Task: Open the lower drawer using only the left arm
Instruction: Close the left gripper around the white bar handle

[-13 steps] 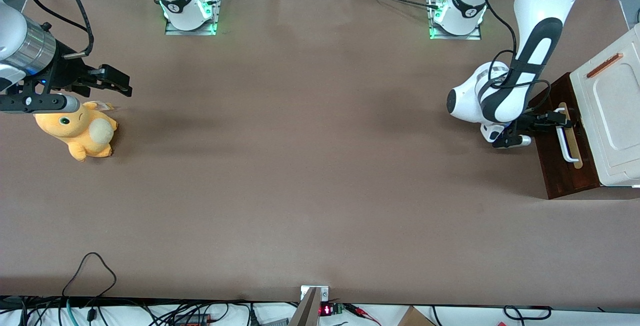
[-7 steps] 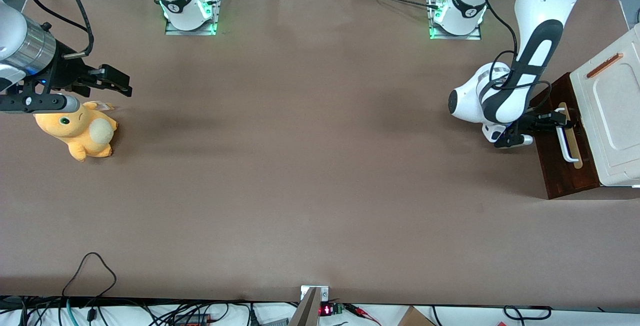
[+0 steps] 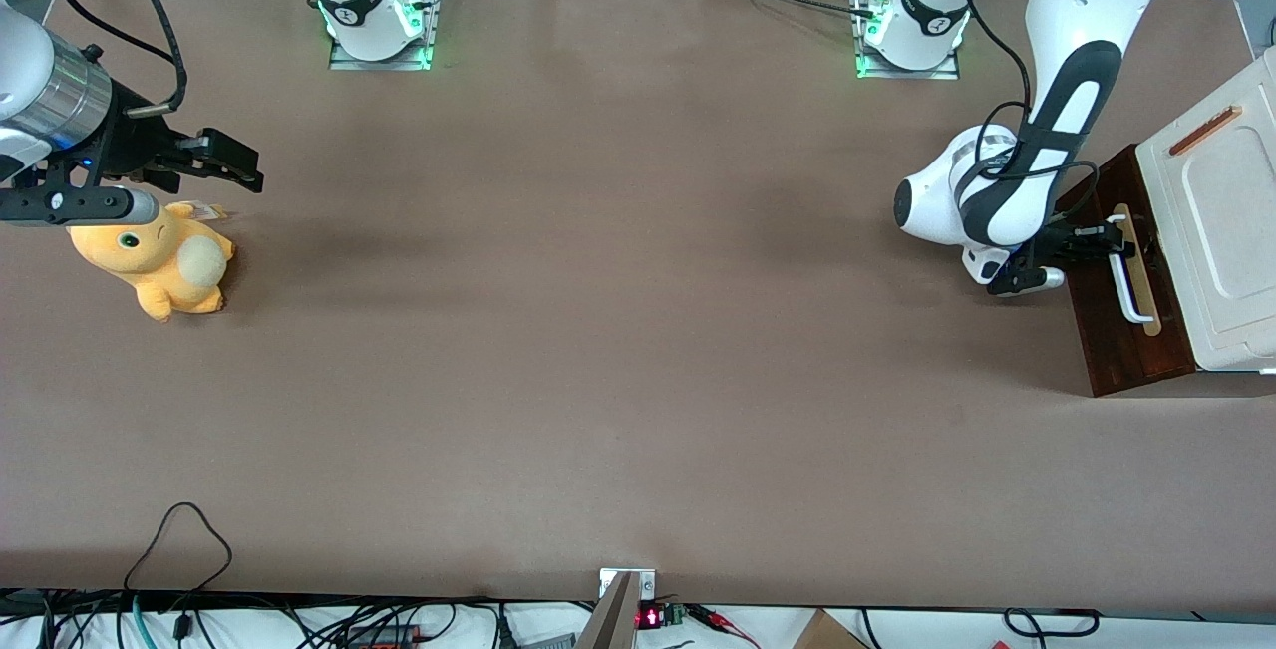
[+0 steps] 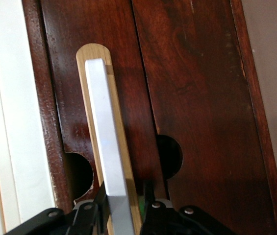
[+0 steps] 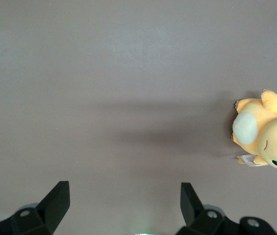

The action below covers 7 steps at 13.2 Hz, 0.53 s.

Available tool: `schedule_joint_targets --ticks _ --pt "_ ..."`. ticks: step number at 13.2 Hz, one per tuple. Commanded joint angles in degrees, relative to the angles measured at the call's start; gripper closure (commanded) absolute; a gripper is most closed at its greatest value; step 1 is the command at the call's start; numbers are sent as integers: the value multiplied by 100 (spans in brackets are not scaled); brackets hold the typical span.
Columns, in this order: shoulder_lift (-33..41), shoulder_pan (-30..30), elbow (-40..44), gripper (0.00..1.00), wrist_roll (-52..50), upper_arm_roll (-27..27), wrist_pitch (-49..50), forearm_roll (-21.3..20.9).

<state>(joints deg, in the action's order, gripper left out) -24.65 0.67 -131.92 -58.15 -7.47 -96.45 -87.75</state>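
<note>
The lower drawer (image 3: 1102,330) has a dark brown wood front under the cream-white cabinet top (image 3: 1221,220), at the working arm's end of the table. Its white bar handle (image 3: 1126,282) lies on a pale wood strip. The left arm's black gripper (image 3: 1112,238) is at the end of the handle that is farther from the front camera. In the left wrist view the handle (image 4: 106,132) runs between the two fingers of the gripper (image 4: 124,193), which is closing on it. The drawer front (image 4: 64,88) fills that view.
A yellow plush toy (image 3: 159,265) lies toward the parked arm's end of the table and also shows in the right wrist view (image 5: 268,134). The two arm bases (image 3: 912,31) stand along the table edge farthest from the front camera. Cables hang at the near edge.
The left gripper and the handle have hardly moved. The arm's elbow has hardly moved either.
</note>
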Motion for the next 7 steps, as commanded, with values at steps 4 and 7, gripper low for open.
schedule_joint_targets --ticks 4,7 --pt "4 -6 -18 96 -126 52 -76 -120" --pt "39 -76 17 100 -126 44 -76 -129"
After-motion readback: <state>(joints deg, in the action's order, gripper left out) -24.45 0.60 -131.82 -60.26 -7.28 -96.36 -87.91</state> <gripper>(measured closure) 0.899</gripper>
